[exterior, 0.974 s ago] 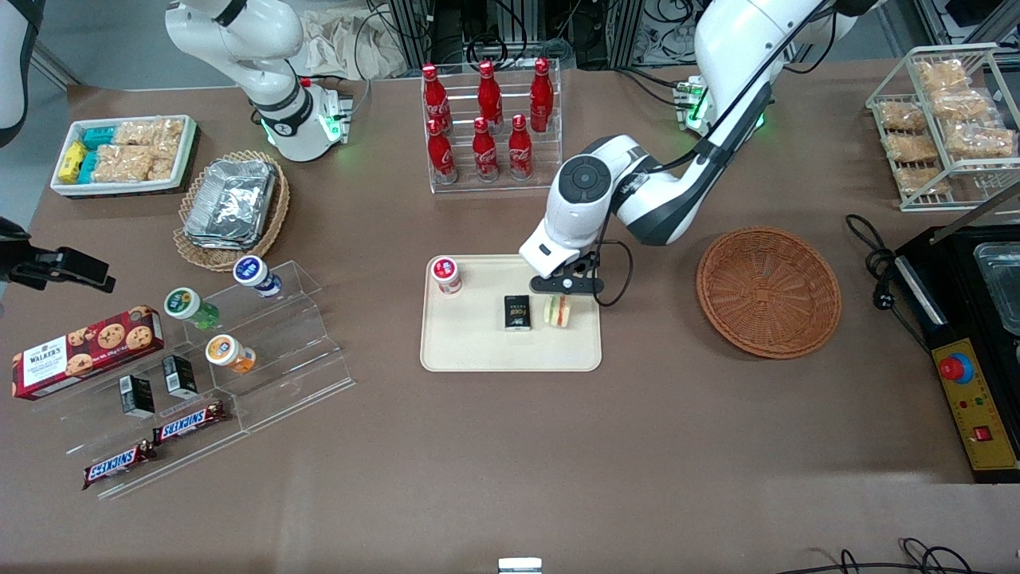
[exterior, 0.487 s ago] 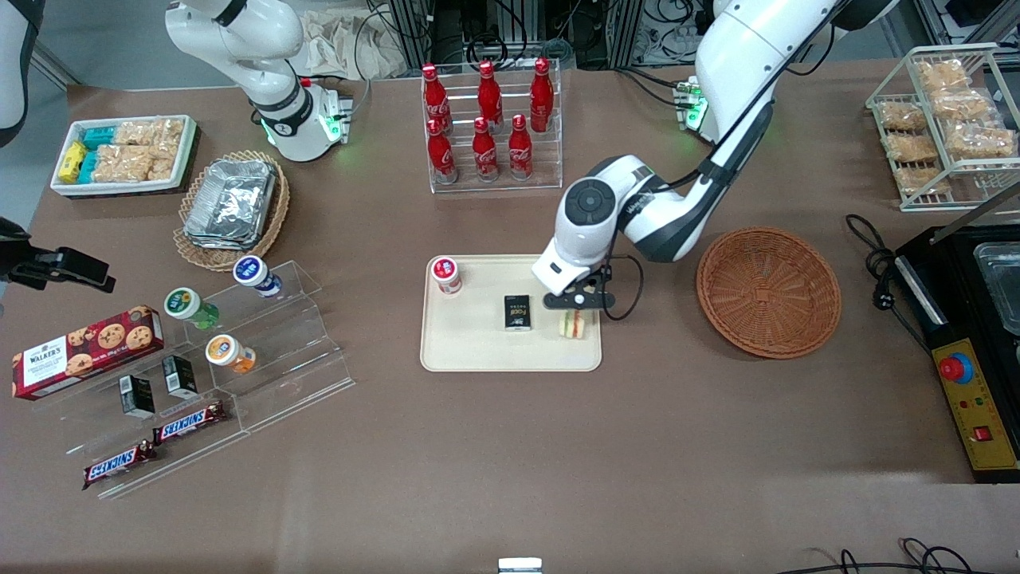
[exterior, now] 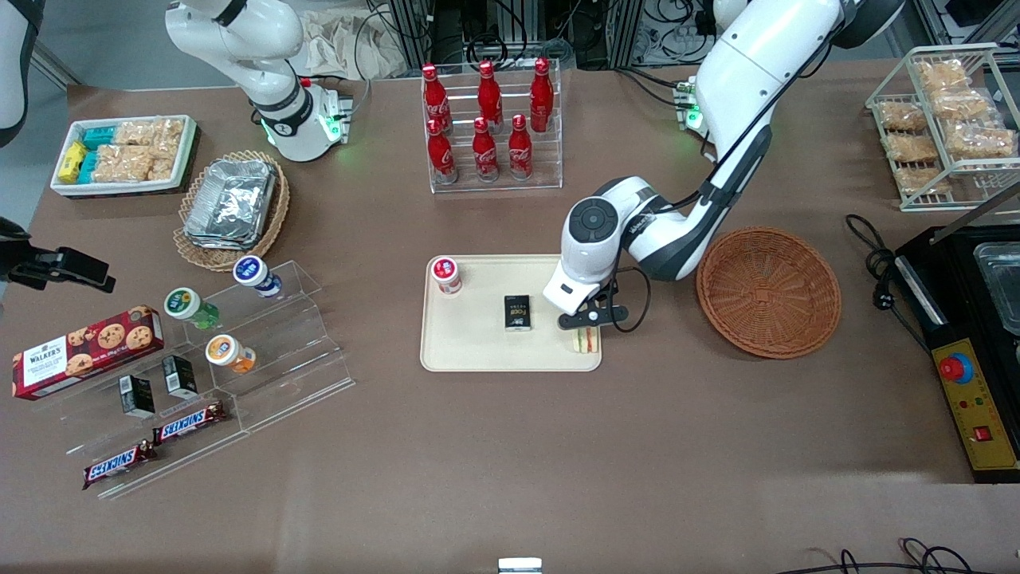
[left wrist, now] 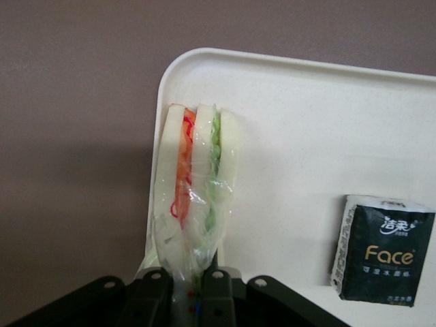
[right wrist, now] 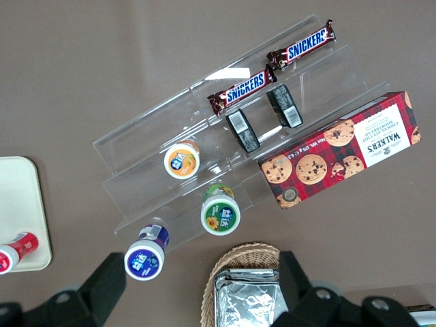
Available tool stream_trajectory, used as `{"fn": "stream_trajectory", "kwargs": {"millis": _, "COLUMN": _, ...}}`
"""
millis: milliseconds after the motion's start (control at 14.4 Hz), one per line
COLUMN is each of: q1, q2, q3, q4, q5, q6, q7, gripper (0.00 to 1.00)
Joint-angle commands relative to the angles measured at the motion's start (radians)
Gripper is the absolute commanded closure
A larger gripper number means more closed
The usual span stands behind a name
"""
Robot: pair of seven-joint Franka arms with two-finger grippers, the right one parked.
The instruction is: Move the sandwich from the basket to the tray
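My left gripper (exterior: 586,328) is shut on the sandwich (exterior: 586,341), holding it by its clear wrap over the corner of the cream tray (exterior: 470,351) nearest the basket and the front camera. In the left wrist view the sandwich (left wrist: 196,178) hangs from the gripper (left wrist: 192,286) with its red and green filling showing, just inside the tray's rim (left wrist: 163,88). The reddish-brown basket (exterior: 768,291) stands empty beside the tray, toward the working arm's end.
On the tray are a black tissue pack (exterior: 517,312) and a red-capped bottle (exterior: 446,274). A rack of cola bottles (exterior: 488,127) stands farther from the camera. An acrylic stand with snacks (exterior: 215,351) lies toward the parked arm's end. A black appliance (exterior: 976,319) sits past the basket.
My gripper has carried the sandwich across the tray, nearer to the camera and toward the basket-side corner, from beside the tissue pack to the tray's edge.
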Motion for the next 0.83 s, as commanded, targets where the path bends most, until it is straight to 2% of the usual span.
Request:
{"fn": "stream_trajectory", "kwargs": {"millis": 0, "q1": -0.010, "q2": 0.024, "q3": 0.005, "q4": 0.025, "q5": 0.044, "q6": 0.009, "q7": -0.050, "gripper": 0.00}}
{"fn": "stream_trajectory", "kwargs": {"millis": 139, "q1": -0.007, "q2": 0.003, "q3": 0.003, "q4": 0.028, "q5": 0.041, "q6": 0.005, "q7": -0.051, "gripper": 0.00}}
{"fn": "stream_trajectory", "kwargs": {"millis": 278, "q1": 0.003, "q2": -0.075, "q3": 0.003, "q4": 0.049, "q5": 0.031, "q6": -0.026, "q7": -0.068, "gripper": 0.00}}
{"fn": "stream_trajectory", "kwargs": {"millis": 348, "q1": 0.007, "q2": -0.121, "q3": 0.005, "q4": 0.071, "q5": 0.022, "q6": -0.079, "q7": -0.087, "gripper": 0.00}}
{"fn": "stream_trajectory", "kwargs": {"millis": 487, "q1": 0.021, "q2": -0.173, "q3": 0.003, "q4": 0.167, "q5": -0.062, "q6": -0.211, "q7": -0.093, "gripper": 0.00}}
{"fn": "stream_trajectory", "kwargs": {"millis": 626, "q1": 0.036, "q2": -0.209, "q3": 0.006, "q4": 0.271, "q5": -0.085, "q6": -0.358, "q7": -0.076, "gripper": 0.00}}
{"fn": "stream_trajectory", "kwargs": {"millis": 765, "q1": 0.104, "q2": -0.270, "q3": 0.000, "q4": 0.312, "q5": -0.123, "q6": -0.470, "q7": -0.047, "gripper": 0.00}}
